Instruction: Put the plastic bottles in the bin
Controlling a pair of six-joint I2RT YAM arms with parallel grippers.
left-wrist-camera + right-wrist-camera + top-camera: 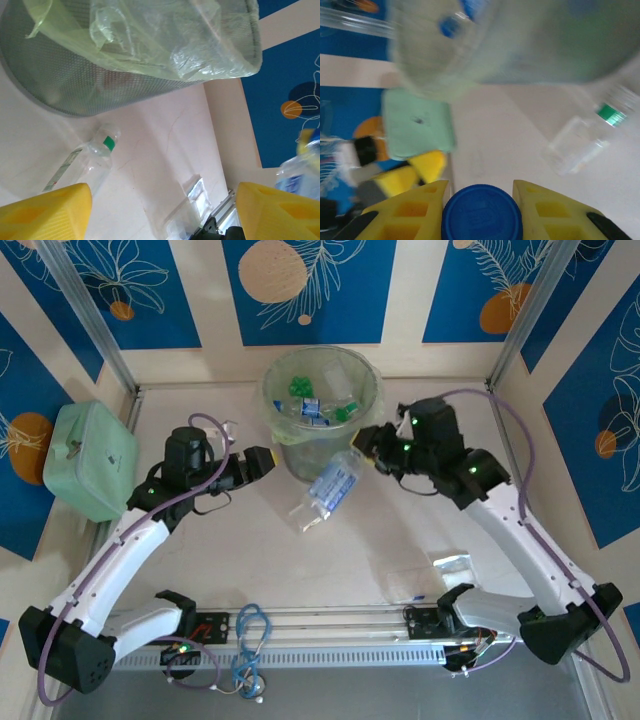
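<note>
Pale worktop point(300, 570), blue patterned walls behind. Bin point(372, 390) sits far middle, with several plastic bottles point(315, 405) already inside. Right tool point(372, 447) is clamped on the blue cap point(481, 212) of a blue-label bottle point(337, 480), which hangs slanted just beside the bin wall, below the rim. Left tool point(264, 461) gapes, holding nothing. A clear bottle point(97, 150) lies loose near the bin. Risk: cap-only pinch with a long dangling body, so lifting could bump the rim or liner and twist it free. Right wrist view is blurred; the grip is probably shallow.
</note>
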